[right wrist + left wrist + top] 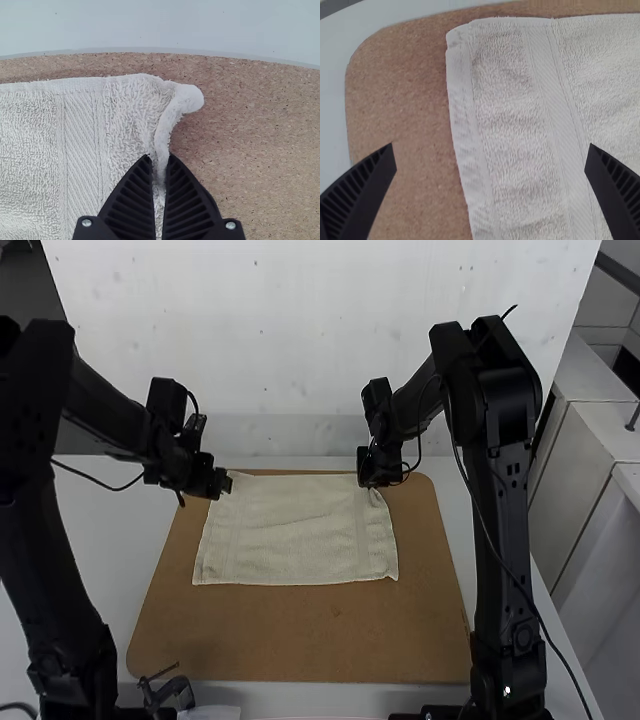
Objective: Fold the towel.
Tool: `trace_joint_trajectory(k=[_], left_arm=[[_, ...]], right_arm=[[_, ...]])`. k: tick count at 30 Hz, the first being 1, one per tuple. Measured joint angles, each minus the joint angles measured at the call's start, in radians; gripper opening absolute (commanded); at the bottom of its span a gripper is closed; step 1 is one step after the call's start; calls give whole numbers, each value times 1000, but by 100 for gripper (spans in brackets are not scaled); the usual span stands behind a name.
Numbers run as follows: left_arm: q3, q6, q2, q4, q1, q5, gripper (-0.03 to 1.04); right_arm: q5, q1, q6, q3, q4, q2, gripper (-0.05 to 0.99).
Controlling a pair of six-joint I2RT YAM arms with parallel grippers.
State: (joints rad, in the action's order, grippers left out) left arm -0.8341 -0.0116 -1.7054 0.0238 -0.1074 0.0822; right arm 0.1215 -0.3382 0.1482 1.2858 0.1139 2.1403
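The counter is white and evenly lit. On it lies a brown board, speckled with fine flecks, its corners rounded. The left arm and the right arm, both black, stand on either side. The towel is on the far part of the board, spread out and wider than it is deep, its far edge near the board's far edge. It is cream-white, with a looped pile, shallow creases and a flat woven band near its left end; another band runs near its right end. The left side is smooth along its hem, with a small step close to the far corner; I cannot tell whether that marks a second layer.

The right gripper is at the towel's far right, its jaws clenched on the right edge just short of the far corner. There the cloth is pinched into a narrow ridge, and the corner puckers into a rounded lump. The left gripper is by the far left corner, its jaws released and wide apart. Smallest is a dark clamp by the board's near left corner.
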Motion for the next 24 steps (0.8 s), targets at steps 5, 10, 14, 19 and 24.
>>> trace_joint_trajectory(k=[5,10,14,19,24], left_arm=[[-102,-28,-114,-22,-18,-19,96],[-174,-43,-222,-55,-17,-54,96],[-230,-57,-288,-59,-17,-68,94],[-287,-68,-354,-35,-17,-77,64],[-347,-81,-402,17,-16,-74,2]], right_arm=[[0,0,0,0,0,0,2],[0,0,0,0,0,1,2],[0,0,0,0,-1,2,2],[1,0,0,0,-2,2,2],[3,-1,-2,0,-2,2,2]])
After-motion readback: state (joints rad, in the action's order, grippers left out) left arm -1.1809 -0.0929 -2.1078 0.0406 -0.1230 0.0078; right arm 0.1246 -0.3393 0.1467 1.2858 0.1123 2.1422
